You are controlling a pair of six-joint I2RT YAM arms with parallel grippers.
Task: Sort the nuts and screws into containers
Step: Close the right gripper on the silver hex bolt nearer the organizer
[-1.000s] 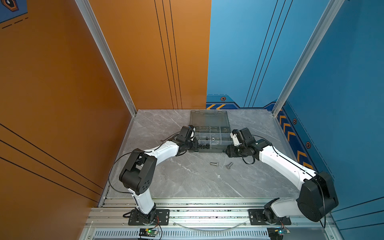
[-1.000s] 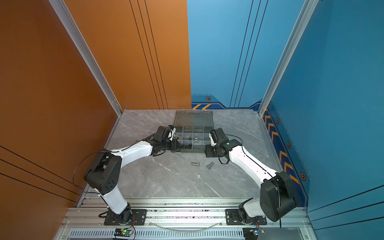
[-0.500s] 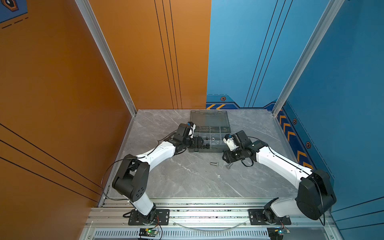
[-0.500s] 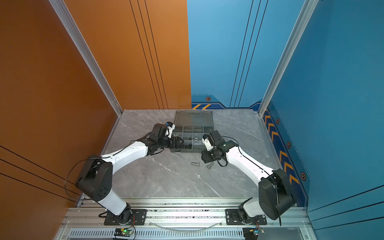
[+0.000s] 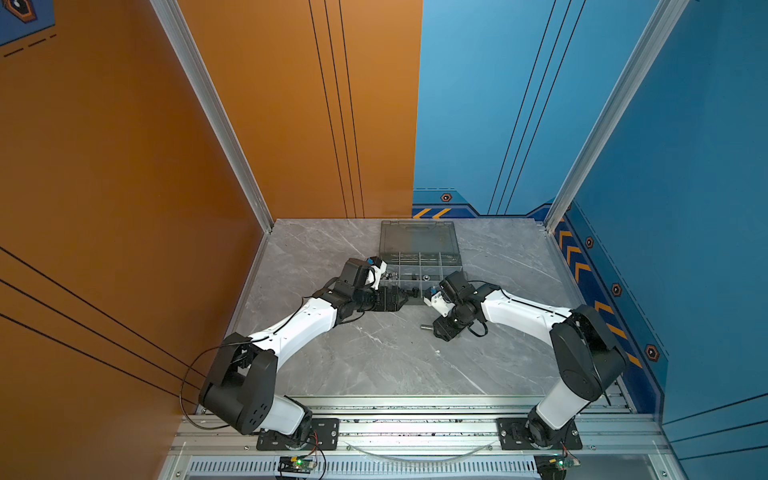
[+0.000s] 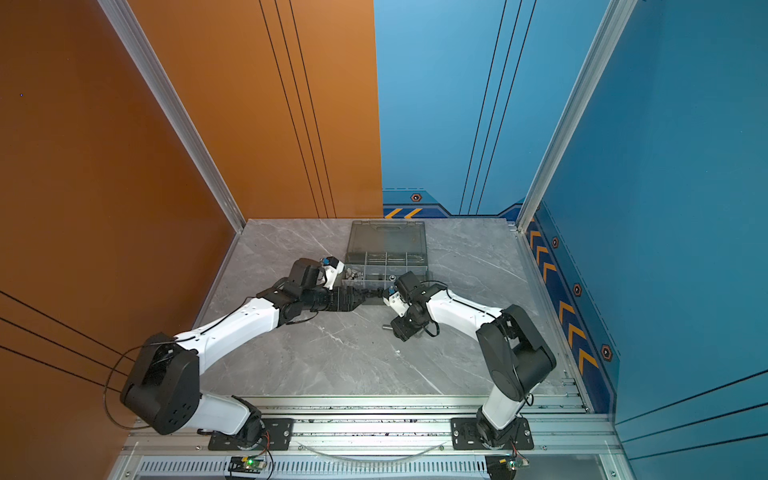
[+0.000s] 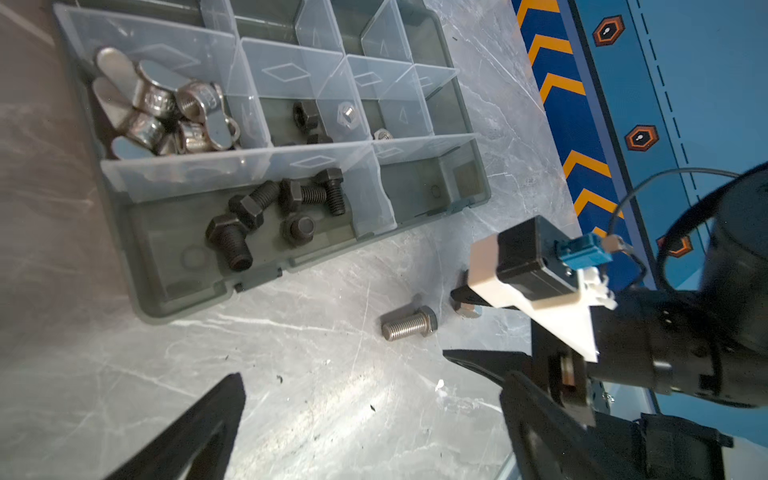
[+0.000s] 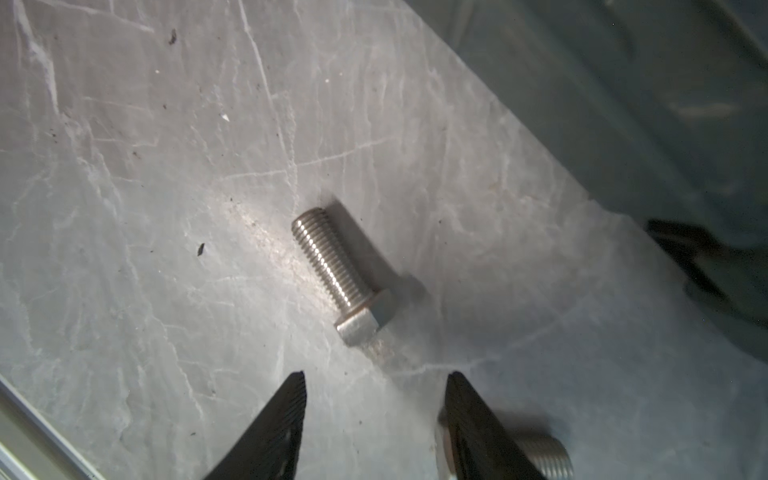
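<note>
Lying loose on the table (image 7: 291,395): one silver hex-head bolt (image 8: 336,270), on its side, just in front of the organiser case (image 7: 187,303). A second silver bolt (image 8: 544,455) lies near it, partly hidden behind a finger of the right gripper (image 8: 376,374).

Already filed:
- black bolts (image 7: 266,216) in the front compartment
- wing nuts (image 7: 166,112) in the corner compartment of the row behind
- black hex nuts (image 7: 305,116) and silver hex nuts (image 7: 348,114) in the two compartments next along

Right gripper: jaws partly apart, nothing between them, low over the table with the first bolt ahead of the tips.

Left gripper (image 7: 340,365): spread wide, empty, above the table near the case's front edge.

Handling, judged: the bolts look like steel, so rigid, dense for their size, smooth, and prone to roll on the hard table. The best hold is probably across the threaded shank close to the head, jaws square to the axis. The threads should give bite.
</note>
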